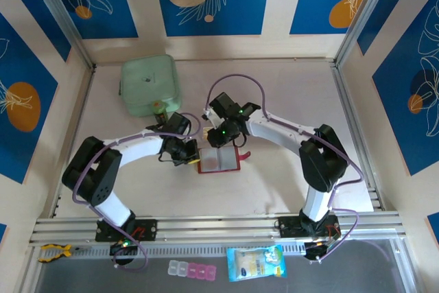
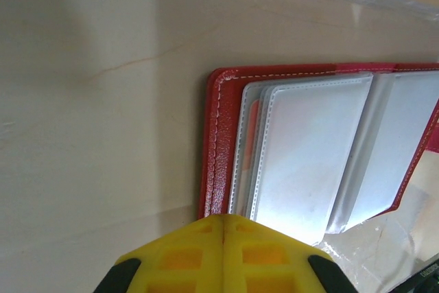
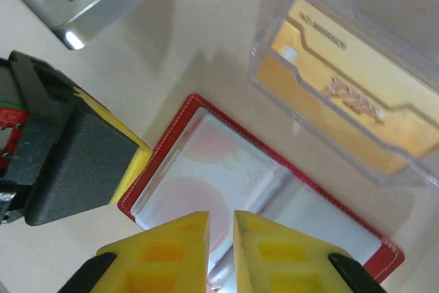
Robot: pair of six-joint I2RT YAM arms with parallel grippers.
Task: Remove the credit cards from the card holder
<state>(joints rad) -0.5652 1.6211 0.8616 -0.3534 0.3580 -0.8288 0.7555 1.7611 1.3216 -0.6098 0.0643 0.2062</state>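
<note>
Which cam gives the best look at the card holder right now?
Left wrist: the card holder lies open, close, sharp, clear pockets and stitching plain. Right wrist catches one end with a pinkish card inside, its lower edge behind the right tool. In top external it is a small red rectangle.

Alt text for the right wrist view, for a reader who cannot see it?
An open red card holder shows a pinkish card with red circles through its clear pocket, with the right gripper over it, yellow jaws nearly together. The left gripper sits at the holder's red border; a clear box holding a tan card stands beyond.
</note>
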